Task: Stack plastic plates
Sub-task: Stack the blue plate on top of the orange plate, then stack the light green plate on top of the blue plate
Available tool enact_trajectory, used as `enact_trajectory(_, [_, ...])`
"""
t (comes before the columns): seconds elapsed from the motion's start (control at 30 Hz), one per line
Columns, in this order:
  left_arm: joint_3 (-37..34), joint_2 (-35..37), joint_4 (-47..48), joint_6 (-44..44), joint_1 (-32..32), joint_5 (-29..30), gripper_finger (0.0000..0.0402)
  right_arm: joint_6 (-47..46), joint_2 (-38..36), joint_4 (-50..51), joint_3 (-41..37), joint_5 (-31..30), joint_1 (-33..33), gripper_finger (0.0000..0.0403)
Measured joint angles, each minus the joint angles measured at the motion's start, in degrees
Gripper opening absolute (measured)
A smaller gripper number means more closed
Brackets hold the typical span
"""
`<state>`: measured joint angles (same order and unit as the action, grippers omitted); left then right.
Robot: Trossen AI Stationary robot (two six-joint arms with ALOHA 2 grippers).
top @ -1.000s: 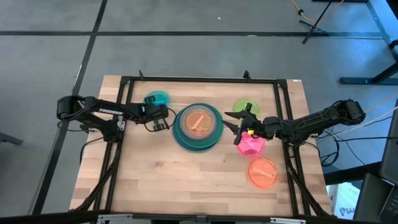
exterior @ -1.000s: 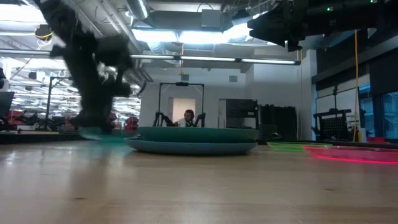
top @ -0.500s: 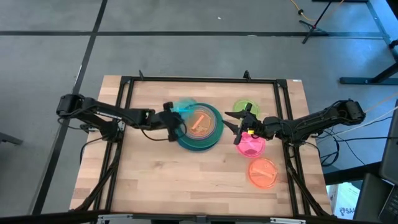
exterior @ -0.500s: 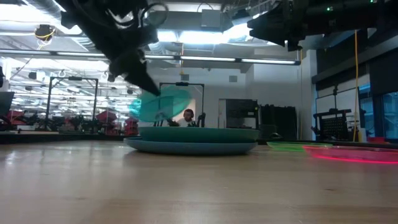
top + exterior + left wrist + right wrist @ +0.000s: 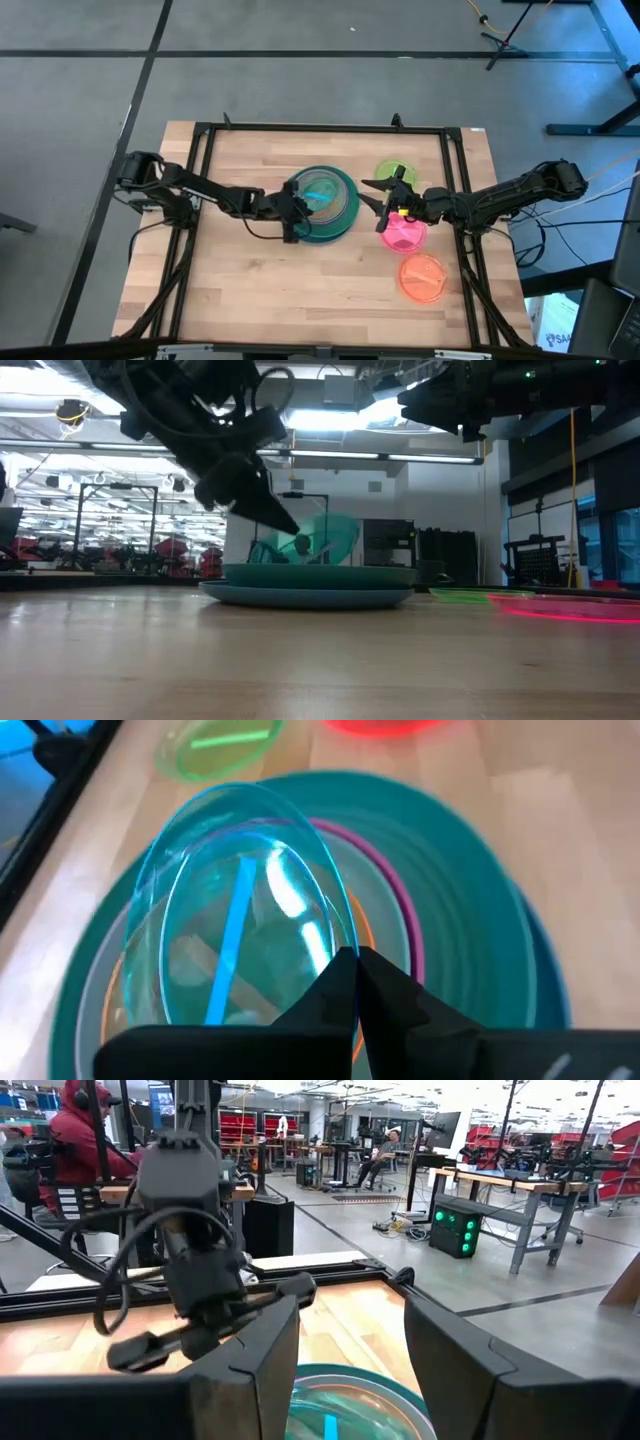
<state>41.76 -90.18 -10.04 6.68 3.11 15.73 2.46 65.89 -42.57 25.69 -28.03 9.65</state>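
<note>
A stack of large plates (image 5: pixel 340 215) stands at the table's middle, a blue one lowest, a dark teal one (image 5: pixel 470 910) above it, a magenta rim and a small orange plate inside. My left gripper (image 5: pixel 294 212) is shut on a translucent teal plate (image 5: pixel 320 187), holding it over the stack. My right gripper (image 5: pixel 378 207) hovers open to the right of the stack, at the edge of a pink plate (image 5: pixel 406 236) that lies flat on the table. The lime plate (image 5: pixel 397 174) and the second orange plate (image 5: pixel 422 277) also lie flat. My left gripper pinches the translucent teal plate by its rim (image 5: pixel 335 945), on the edge nearest the arm, between the two fingers (image 5: pixel 385 985). The fingers come from the table's left, slanting down. The plate (image 5: pixel 325 538) is tilted above the stack; whether its low edge touches the stack, I cannot tell.
A black frame (image 5: pixel 320 129) runs along the table's far edge and down both sides. Bare wood lies in front of the stack toward the near edge (image 5: pixel 300 290). The right wrist view shows my left arm (image 5: pixel 190 1270) beyond the stack, and people in the room behind.
My left gripper has lifted the translucent teal plate off the table at the far left and carried it to the right, over the stack. The plate has tipped from flat to tilted on the way.
</note>
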Motion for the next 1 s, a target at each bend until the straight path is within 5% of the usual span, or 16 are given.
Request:
enact_trajectory(0.17, [0.0, -1.09, -0.01, 1.0, 0.07, 0.06, 0.0018, 0.7, 0.0, 0.04, 0.0, 0.0, 0.02, 0.0177])
enact_trajectory(0.5, [0.0, 1.06, 1.38, -1.62, 0.65, 0.06, 0.0121, 0.68, 0.0, 0.38, 0.0, 0.0, 0.08, 0.0177])
enact_trajectory(0.77, [-0.1, 6.31, 3.58, -2.06, 2.64, -0.22, 0.0128, 0.63, 0.0, 0.69, 0.0, 0.0, 0.09, 0.0177])
enact_trajectory(1.0, [-10.24, 10.34, -13.3, -3.06, 4.28, -2.67, 0.0128, -0.09, -0.04, 2.96, 0.0, 0.13, 0.07, 0.0177])
